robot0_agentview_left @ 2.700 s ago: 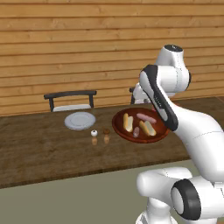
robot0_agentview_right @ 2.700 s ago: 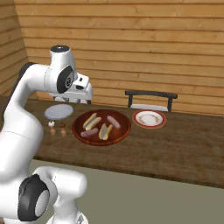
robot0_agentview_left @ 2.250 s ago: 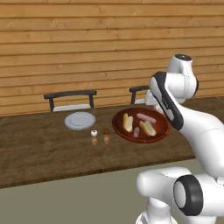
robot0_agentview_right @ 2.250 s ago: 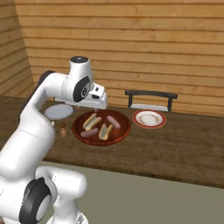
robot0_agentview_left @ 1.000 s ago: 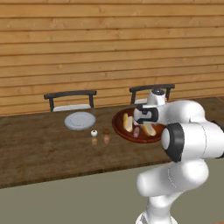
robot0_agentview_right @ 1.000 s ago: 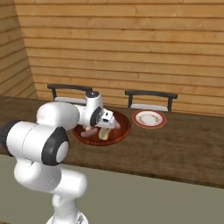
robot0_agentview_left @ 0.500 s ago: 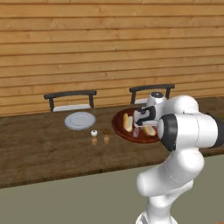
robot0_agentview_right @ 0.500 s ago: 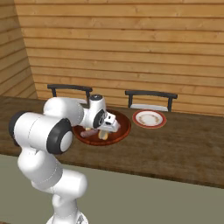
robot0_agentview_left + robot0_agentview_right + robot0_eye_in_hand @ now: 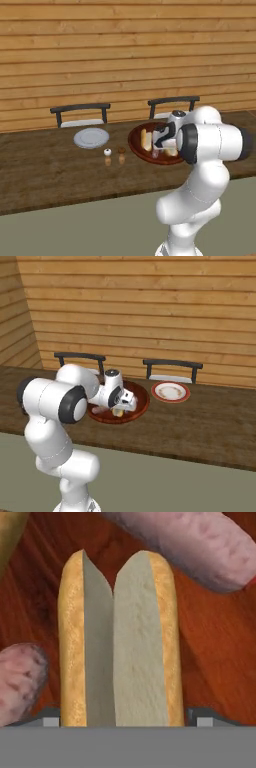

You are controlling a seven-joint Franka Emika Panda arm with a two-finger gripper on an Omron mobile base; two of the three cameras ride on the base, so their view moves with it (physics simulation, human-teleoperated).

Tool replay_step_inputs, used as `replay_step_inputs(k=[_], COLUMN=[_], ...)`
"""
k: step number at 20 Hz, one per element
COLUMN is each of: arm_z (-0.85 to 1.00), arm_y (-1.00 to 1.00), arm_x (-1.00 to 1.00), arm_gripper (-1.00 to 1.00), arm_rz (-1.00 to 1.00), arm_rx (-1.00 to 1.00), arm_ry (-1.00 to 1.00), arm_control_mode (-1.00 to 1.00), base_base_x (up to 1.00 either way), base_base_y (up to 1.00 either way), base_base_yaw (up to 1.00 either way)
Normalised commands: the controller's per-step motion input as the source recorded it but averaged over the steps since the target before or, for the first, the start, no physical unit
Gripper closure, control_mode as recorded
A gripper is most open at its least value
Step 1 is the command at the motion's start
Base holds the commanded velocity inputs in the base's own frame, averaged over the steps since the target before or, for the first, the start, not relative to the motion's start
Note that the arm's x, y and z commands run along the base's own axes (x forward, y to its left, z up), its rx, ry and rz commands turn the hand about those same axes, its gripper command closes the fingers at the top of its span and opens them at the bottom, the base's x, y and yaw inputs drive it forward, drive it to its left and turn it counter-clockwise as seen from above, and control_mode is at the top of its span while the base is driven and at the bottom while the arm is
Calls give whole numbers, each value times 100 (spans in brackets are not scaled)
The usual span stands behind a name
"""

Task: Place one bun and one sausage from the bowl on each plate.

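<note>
**Gripper low over a split bun in the bowl**

In the hand view a split bun [image 9: 117,642] lies lengthwise straight ahead of the gripper [image 9: 122,719], its near end running down between the two finger tips, whose grey edges show on either side of it. The jaws stand apart, one on each side of the bun; whether they touch its crust cannot be told.

Around it on the red-brown floor of the bowl [image 9: 210,647] lie two sausages: one [image 9: 185,539] across the top right, one [image 9: 20,679] at the lower left (both just beside the bun).

From the base views, the gripper [image 9: 159,145] hangs low inside the bowl [image 9: 136,145]. There are two plates: a plain pale one [image 9: 91,137] and a red-rimmed one [image 9: 170,391], on opposite sides of the bowl. Two small shakers [image 9: 114,156] stand between the pale plate and the bowl.
</note>
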Motion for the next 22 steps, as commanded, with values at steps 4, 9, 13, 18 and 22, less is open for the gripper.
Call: replay_step_inputs(k=[4, 9, 13, 18, 22], arm_z=[-1, 93, 100, 80, 53], arm_y=[0, 33, 90, 100, 100], arm_x=[3, 0, -3, 23, 47], arm_gripper=[100, 100, 100, 100, 100], arm_rz=[0, 0, 2, 5, 3], arm_rx=[0, 0, 0, 0, 0], arm_ry=[0, -5, -4, 0, 0], arm_control_mode=[-100, -100, -100, -100, -100], base_base_x=[0, 0, 0, 0, 0], base_base_y=[0, 0, 0, 0, 0], base_base_yaw=[0, 0, 0, 0, 0])
